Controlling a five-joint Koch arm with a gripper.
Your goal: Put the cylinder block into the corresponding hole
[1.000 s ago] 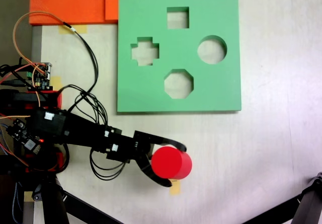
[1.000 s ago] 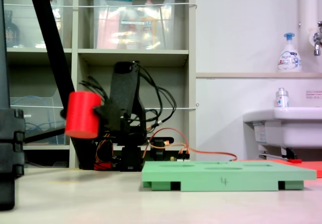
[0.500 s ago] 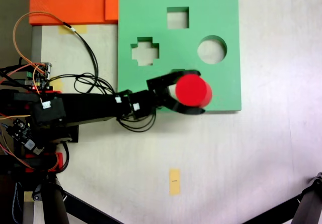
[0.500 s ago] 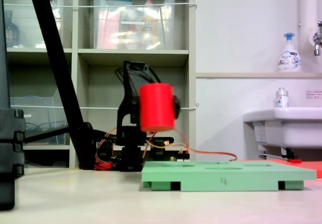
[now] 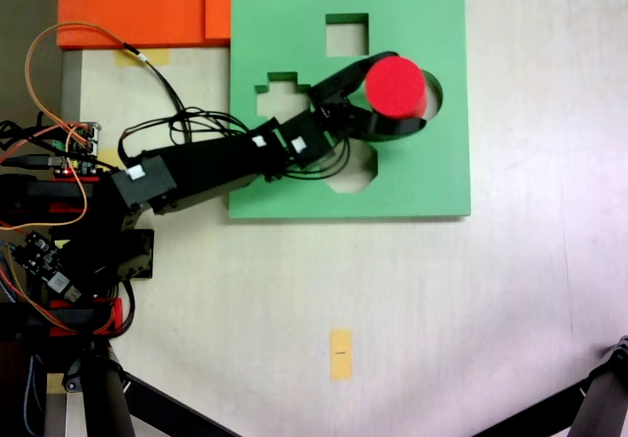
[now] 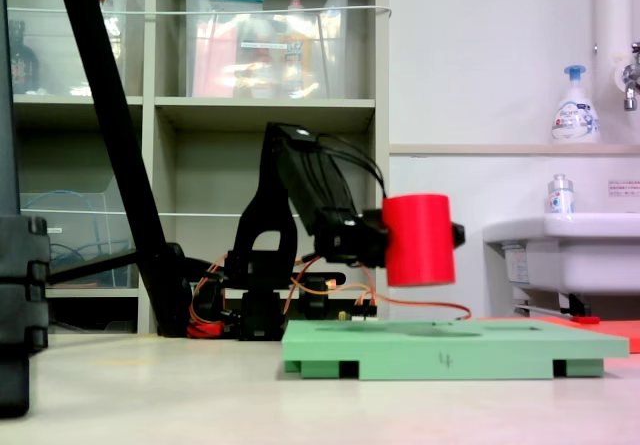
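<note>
In the low side-on fixed view, the pale counter (image 6: 150, 385) fills the foreground, and on it lies the flat square green foam board (image 6: 450, 350). Above the board, clear of its top face, hangs the short bright red cylinder block (image 6: 418, 239), slightly tilted. The black end effector (image 6: 420, 235) is clenched on the cylinder block from both sides, one dark tip showing at the block's right edge. Behind stand a shelf unit with clear plastic boxes (image 6: 265, 40), and to the right a white sink (image 6: 560, 255) with a white pump bottle (image 6: 573, 105) on the ledge above it.

In the fixed view from above, a small yellow tape strip (image 5: 340, 355) lies on the counter near the bottom edge. Further up, the green board (image 5: 432, 177) shows the octagonal cutout (image 5: 358, 174), partly covered by the arm, then the round circular cutout (image 5: 432, 98), over whose left part the red block (image 5: 395, 85) sits, with a sliver of the hole showing at the right. The square cutout (image 5: 346, 34) lies beyond, and an orange foam sheet (image 5: 137, 5) fills the top left corner.
</note>
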